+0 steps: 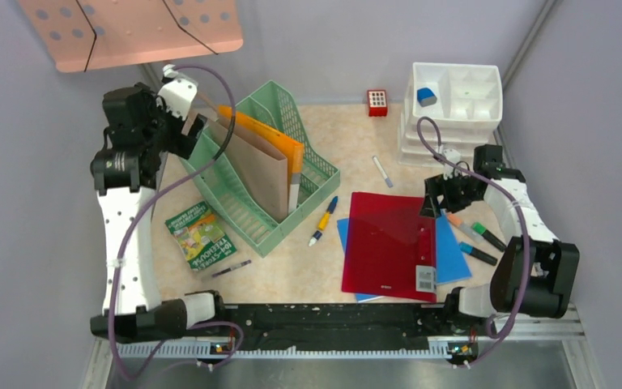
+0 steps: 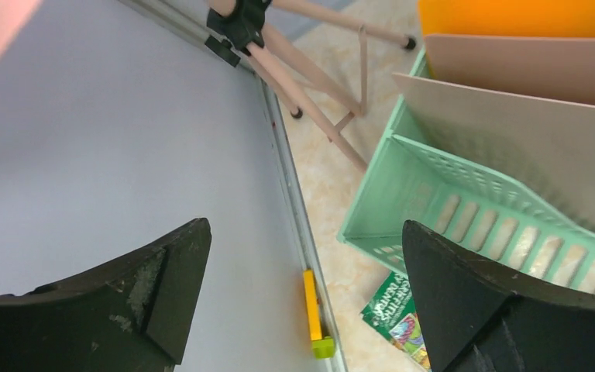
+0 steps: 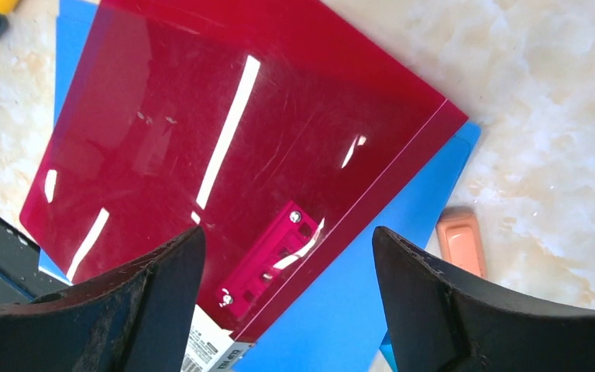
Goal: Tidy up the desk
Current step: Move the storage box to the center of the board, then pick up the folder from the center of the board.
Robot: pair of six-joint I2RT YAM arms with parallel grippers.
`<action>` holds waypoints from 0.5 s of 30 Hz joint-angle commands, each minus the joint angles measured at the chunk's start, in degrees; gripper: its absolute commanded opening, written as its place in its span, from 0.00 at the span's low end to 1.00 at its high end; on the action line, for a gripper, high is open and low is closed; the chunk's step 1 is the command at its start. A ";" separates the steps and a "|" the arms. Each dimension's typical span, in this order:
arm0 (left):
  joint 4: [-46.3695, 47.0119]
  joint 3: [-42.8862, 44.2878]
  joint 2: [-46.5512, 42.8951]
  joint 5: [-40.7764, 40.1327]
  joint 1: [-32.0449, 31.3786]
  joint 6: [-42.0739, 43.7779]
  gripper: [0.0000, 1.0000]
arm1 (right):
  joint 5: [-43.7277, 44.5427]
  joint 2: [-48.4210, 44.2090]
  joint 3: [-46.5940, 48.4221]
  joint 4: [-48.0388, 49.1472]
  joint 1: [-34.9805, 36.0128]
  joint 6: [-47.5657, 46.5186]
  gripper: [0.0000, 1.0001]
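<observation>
Looking down, we have the desk (image 1: 348, 142) filling the middle of the scene, its beige marble top walled by grey panels, with the black rail along the near edge. At the far left, our left gripper (image 2: 304, 232) hangs high beside the mint-green file rack (image 1: 243, 207), jaws spread wide and nothing between them. In the rack, a brown folder (image 1: 259, 166) and an orange folder (image 1: 279, 138) stand upright. Near the rack's left corner a green booklet (image 1: 201, 235) lies flat, and to its right a yellow-and-blue pen (image 1: 324, 220) rests on the bare top. On the right, our right gripper (image 3: 288, 236) hovers over the right edge of the red transparent folder (image 1: 389, 243), jaws wide apart and empty. That folder lies on a blue folder (image 1: 451, 251), with an orange marker (image 3: 459, 240) just beside it. A white organizer tray (image 1: 453, 93) sits in the far right corner.
</observation>
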 commanded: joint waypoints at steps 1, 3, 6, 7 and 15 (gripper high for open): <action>-2.69 1.55 -8.22 6.02 -2.43 -7.00 0.98 | -0.97 2.25 1.06 -3.25 -1.89 -4.52 0.78; -6.68 1.56 -10.71 8.02 -6.41 -9.03 0.99 | -0.64 3.40 1.07 -4.38 -2.82 -5.66 0.77; -12.64 1.15 -13.53 9.23 -14.80 -11.26 0.99 | 0.17 5.45 1.57 -6.31 -4.36 -7.97 0.77; -14.56 1.06 -14.57 10.05 -17.96 -11.45 0.99 | 0.23 6.18 1.52 -6.71 -4.97 -8.61 0.77; -17.38 -4.91 -16.73 22.02 -28.57 -13.55 0.98 | 0.18 10.96 0.68 -8.59 -8.18 -11.47 0.77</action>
